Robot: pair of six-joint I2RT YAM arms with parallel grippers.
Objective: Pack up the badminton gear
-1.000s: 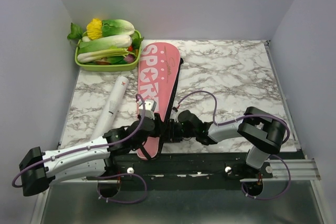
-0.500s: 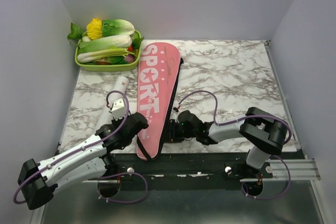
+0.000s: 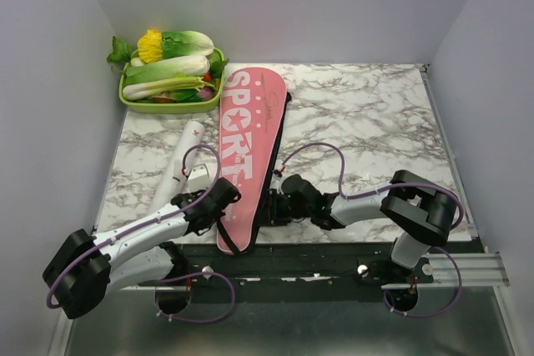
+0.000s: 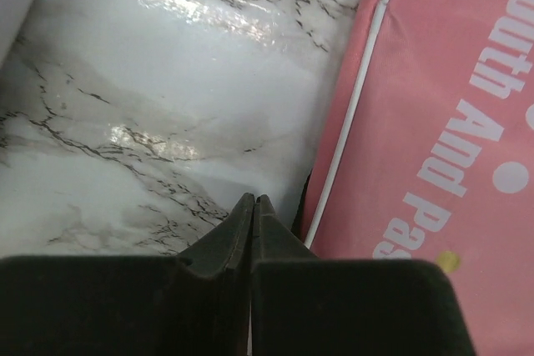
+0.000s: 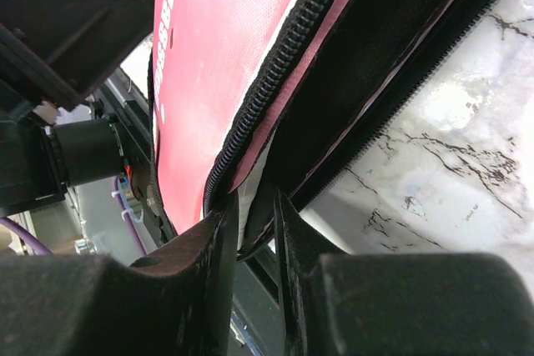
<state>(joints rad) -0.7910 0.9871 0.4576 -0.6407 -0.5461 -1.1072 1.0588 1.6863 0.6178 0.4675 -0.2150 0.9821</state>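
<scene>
The long pink cover (image 3: 250, 122) with white "SPORT" lettering lies lengthwise on the marble table, its near end at the front edge. The white tube (image 3: 177, 168) lies to its left. My left gripper (image 3: 225, 196) is shut and empty, just beside the cover's left edge; in the left wrist view its tips (image 4: 253, 202) meet next to the cover (image 4: 442, 122). My right gripper (image 3: 269, 206) is shut on the cover's open zipper edge (image 5: 250, 122) at the near right side, with fabric between the fingers (image 5: 209, 264). Rackets and shuttlecocks are out of view.
A green tray (image 3: 167, 106) of leafy vegetables stands at the back left corner. Grey walls close in the left, back and right. A black rail (image 3: 334, 256) runs along the table's front edge, by the arm bases.
My left gripper left the top of the cover's near end, swung left towards the tube, and now sits at the cover's left edge. The right gripper keeps its hold.
</scene>
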